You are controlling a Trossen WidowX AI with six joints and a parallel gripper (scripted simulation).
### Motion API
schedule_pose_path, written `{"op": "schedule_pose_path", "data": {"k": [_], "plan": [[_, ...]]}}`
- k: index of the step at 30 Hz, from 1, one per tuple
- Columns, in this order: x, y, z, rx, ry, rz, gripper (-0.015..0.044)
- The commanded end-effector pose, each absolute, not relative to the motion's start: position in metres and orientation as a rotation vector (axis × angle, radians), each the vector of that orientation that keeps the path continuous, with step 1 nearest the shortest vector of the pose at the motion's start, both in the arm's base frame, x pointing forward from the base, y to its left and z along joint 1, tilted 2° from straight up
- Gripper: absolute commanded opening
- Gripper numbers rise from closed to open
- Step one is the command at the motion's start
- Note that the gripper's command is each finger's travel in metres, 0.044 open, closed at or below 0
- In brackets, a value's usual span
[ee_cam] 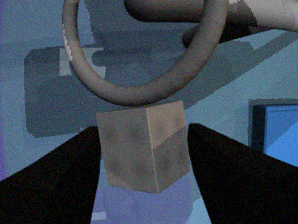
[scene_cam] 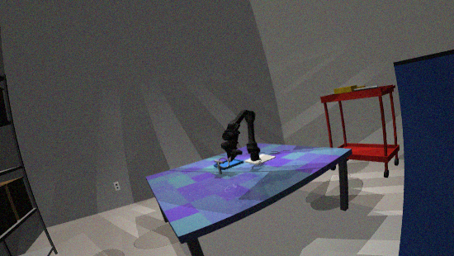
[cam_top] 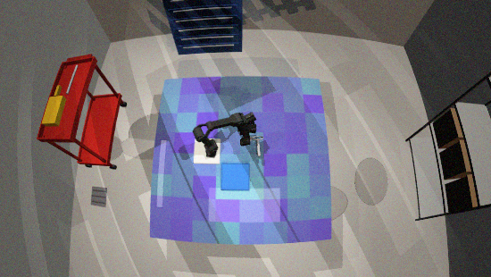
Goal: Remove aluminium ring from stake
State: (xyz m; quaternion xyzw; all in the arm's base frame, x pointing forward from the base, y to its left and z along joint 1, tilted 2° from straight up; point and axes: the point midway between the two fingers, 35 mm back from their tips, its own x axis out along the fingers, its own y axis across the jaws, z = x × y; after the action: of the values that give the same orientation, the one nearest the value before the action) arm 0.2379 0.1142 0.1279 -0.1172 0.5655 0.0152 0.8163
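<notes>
My gripper (ee_cam: 144,135) (scene_cam: 229,161) is shut on the ring's square, light metal tab (ee_cam: 127,150). The grey ring (ee_cam: 136,96) stands out beyond the fingertips, by the upper part of the steel stake (cam_top: 259,150) (scene_cam: 219,168). In the wrist view the stake's bar (ee_cam: 162,11) runs across the top of the picture; its rounded left end shows within the ring's outline, and the ring's right side passes in front of it. I cannot tell whether the ring still encircles the stake. The blue tray (cam_top: 235,177) (ee_cam: 284,131) lies beside the stake, with no ring in it.
The arm's base stands on a white plate (cam_top: 199,157) (scene_cam: 269,158), next to the tray. The patchwork table (cam_top: 296,214) (scene_cam: 206,198) carries them. A red cart (cam_top: 104,130) (scene_cam: 359,98), a blue cabinet (cam_top: 209,33) and a shelf rack stand away from the table.
</notes>
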Motion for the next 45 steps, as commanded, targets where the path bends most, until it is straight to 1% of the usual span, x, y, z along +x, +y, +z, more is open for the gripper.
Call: {"op": "schedule_pose_path", "data": {"k": [1,27,45], "plan": [[0.238,0.117,0.129,-0.248,1.2,0.028,0.0],[0.233,0.135,0.131,-0.247,1.201,0.029,0.0],[0.234,0.135,0.159,-0.246,1.201,0.029,0.0]]}}
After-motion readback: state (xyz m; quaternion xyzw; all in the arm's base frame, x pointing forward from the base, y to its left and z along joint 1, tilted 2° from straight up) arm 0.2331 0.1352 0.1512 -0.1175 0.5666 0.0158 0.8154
